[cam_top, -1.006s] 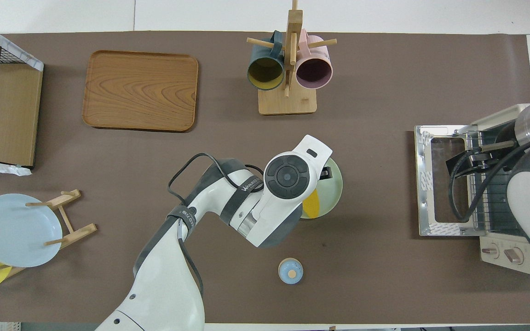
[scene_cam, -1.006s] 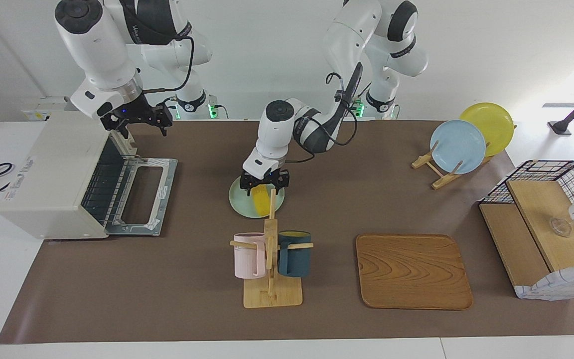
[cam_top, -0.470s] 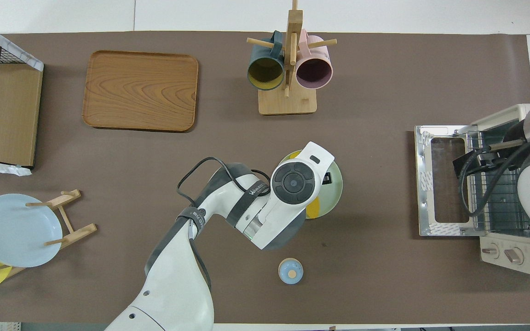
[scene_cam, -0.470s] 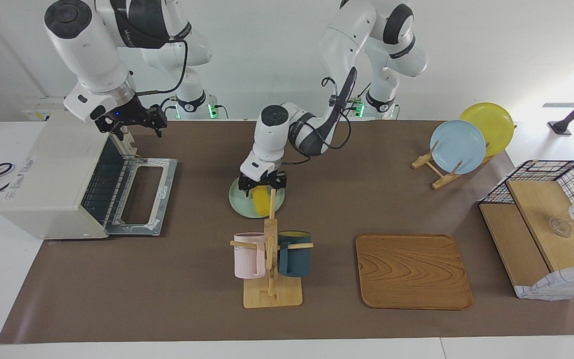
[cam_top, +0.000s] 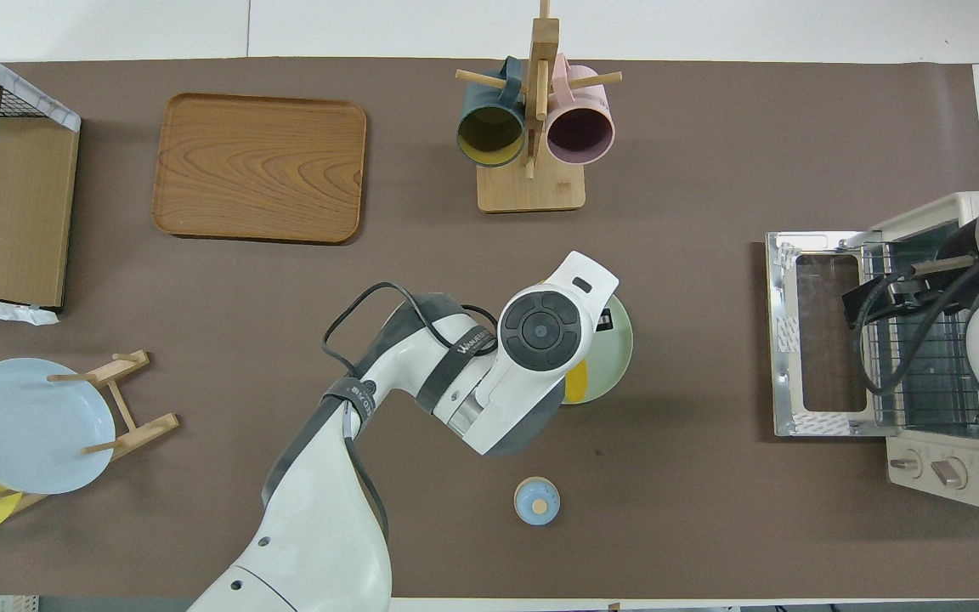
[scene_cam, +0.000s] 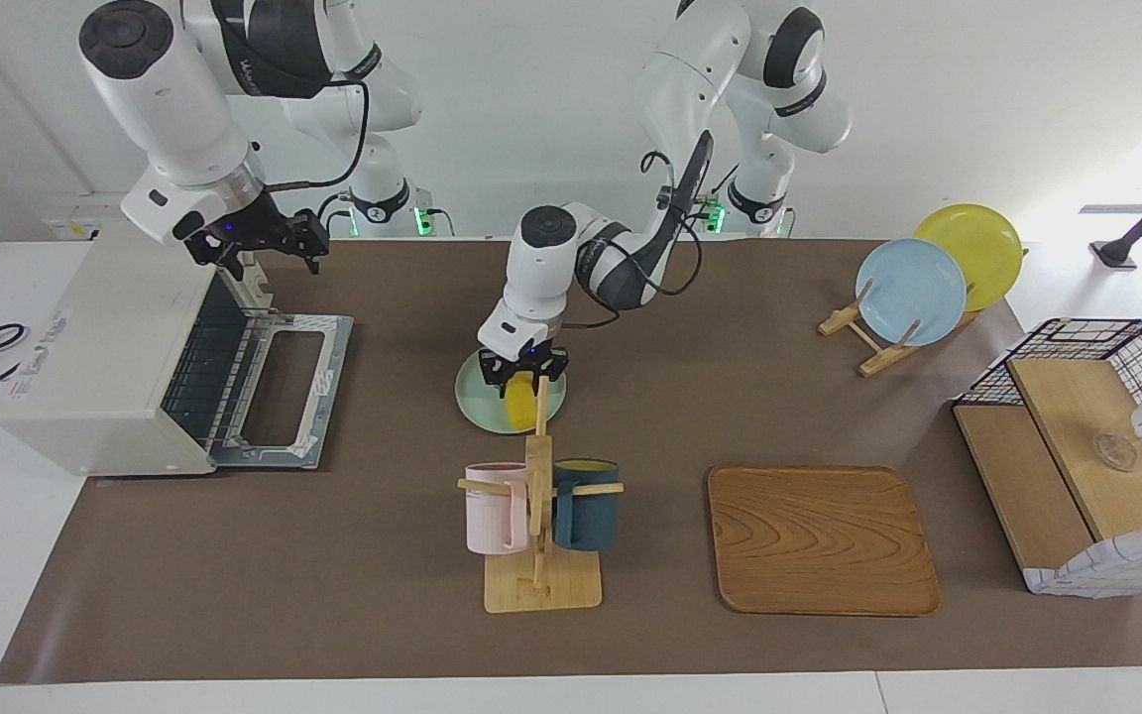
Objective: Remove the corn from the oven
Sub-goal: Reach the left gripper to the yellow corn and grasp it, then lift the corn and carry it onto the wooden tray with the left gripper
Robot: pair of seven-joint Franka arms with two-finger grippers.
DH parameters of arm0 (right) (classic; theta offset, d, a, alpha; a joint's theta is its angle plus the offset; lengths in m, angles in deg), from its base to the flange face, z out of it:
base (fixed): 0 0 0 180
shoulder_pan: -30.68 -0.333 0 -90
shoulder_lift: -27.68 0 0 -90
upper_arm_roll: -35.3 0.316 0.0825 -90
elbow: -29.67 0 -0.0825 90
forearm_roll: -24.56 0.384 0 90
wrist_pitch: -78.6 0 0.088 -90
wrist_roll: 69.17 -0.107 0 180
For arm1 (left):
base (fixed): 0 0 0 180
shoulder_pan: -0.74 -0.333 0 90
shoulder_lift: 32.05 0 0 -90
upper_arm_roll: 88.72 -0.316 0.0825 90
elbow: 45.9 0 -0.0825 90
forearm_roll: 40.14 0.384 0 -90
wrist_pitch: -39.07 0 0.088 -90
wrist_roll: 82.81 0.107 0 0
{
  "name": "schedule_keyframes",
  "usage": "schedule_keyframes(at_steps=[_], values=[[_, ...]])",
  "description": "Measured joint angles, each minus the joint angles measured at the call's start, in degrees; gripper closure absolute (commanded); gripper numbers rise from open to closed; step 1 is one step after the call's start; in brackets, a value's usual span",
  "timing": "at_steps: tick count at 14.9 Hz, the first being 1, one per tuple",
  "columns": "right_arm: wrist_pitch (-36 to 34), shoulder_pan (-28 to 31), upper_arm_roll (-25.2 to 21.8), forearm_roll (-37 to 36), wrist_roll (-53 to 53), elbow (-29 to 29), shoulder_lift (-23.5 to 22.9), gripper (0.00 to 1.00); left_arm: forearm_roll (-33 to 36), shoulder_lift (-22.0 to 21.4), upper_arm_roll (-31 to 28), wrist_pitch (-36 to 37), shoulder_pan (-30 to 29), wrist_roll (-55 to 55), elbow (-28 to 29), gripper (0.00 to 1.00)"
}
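Note:
The yellow corn (scene_cam: 522,403) lies on a pale green plate (scene_cam: 477,399) near the table's middle, apart from the oven. My left gripper (scene_cam: 521,375) is down on the plate, shut on the corn's middle. In the overhead view the left wrist hides that grip, and only part of the corn (cam_top: 576,384) and of the plate (cam_top: 615,350) shows. The off-white oven (scene_cam: 95,347) stands at the right arm's end, its door (scene_cam: 284,389) dropped flat and its wire rack bare. My right gripper (scene_cam: 259,246) hangs open over the oven's top front edge.
A mug rack (scene_cam: 539,516) with a pink and a dark blue mug stands just farther from the robots than the plate. A wooden tray (scene_cam: 819,540), a plate stand (scene_cam: 913,288) and a wire basket shelf (scene_cam: 1086,446) fill the left arm's end. A small blue knob (cam_top: 536,500) lies nearer the robots.
My left gripper has come down onto the corn and closed on it. The right gripper has drifted slightly farther over the oven.

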Motion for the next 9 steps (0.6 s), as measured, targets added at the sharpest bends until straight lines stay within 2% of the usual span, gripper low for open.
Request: schedule_keyframes(at_steps=[4, 6, 9], values=[[0.0, 0.1, 0.0, 0.0, 0.0, -0.1, 0.0, 0.0, 0.1, -2.4, -0.8, 5.2, -2.4, 0.3, -1.5, 1.0], [0.0, 0.1, 0.0, 0.1, 0.0, -0.1, 0.0, 0.0, 0.4, -5.5, -1.0, 10.7, -6.6, 5.3, -1.8, 1.0], [0.0, 0.1, 0.0, 0.1, 0.0, -0.1, 0.0, 0.0, 0.5, -9.3, -1.4, 17.3, -16.1, 17.3, -1.8, 1.0]])
